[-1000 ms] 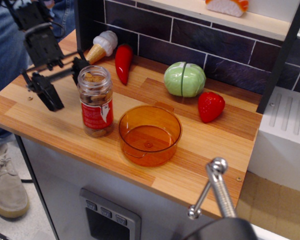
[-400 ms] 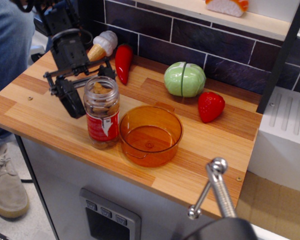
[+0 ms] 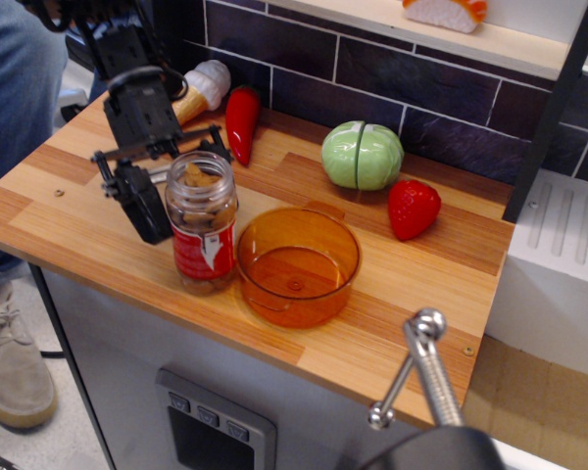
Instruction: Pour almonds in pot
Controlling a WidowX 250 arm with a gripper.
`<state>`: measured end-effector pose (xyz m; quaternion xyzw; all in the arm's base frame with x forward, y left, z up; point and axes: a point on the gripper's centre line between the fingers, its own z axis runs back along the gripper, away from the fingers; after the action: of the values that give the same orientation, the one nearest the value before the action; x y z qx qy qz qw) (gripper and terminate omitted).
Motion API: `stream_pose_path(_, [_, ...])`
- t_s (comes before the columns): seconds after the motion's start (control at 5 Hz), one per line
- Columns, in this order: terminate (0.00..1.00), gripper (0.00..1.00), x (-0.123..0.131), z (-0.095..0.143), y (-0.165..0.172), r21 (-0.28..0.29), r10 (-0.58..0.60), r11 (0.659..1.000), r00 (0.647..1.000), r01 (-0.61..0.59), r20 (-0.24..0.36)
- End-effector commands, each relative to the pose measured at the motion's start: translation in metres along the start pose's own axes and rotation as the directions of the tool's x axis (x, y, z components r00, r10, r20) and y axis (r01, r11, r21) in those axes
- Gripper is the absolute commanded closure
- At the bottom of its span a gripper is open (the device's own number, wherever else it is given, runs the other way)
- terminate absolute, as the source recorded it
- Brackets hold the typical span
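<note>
Right now the jar of almonds [image 3: 202, 222] stands upright on the surface [image 3: 392, 304], touching or just beside the left wall of the pot [image 3: 297, 265]. Spread open, the end effector [image 3: 176, 174] straddles the jar from behind-left, one finger [image 3: 145, 204] left of it, the other largely hidden behind. Judging by this, the grasp comes next: close squarely on the jar's middle, lift clear of the pot's rim, then tilt the mouth over the pot's centre slowly.

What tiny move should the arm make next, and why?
Probably close the fingers on the jar. The gripper is open, straddling the upright jar's upper part, so the almonds cannot yet be lifted toward the empty orange pot beside it.
</note>
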<state>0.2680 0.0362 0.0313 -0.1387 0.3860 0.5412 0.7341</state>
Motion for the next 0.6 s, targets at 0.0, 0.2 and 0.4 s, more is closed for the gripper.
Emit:
stream_pose_path(0.0, [0.0,1.0,-0.016,0.026,0.001,-0.11,-0.005,0.994,0.996,0.015,0.094])
stream_pose_path(0.2, [0.0,1.0,-0.042,0.051,-0.003,-0.229,-0.034,0.97,0.976,0.084,0.216])
stream_pose_path(0.4, [0.0,1.0,-0.065,0.056,-0.008,-0.308,-0.045,0.933,0.909,0.186,0.415])
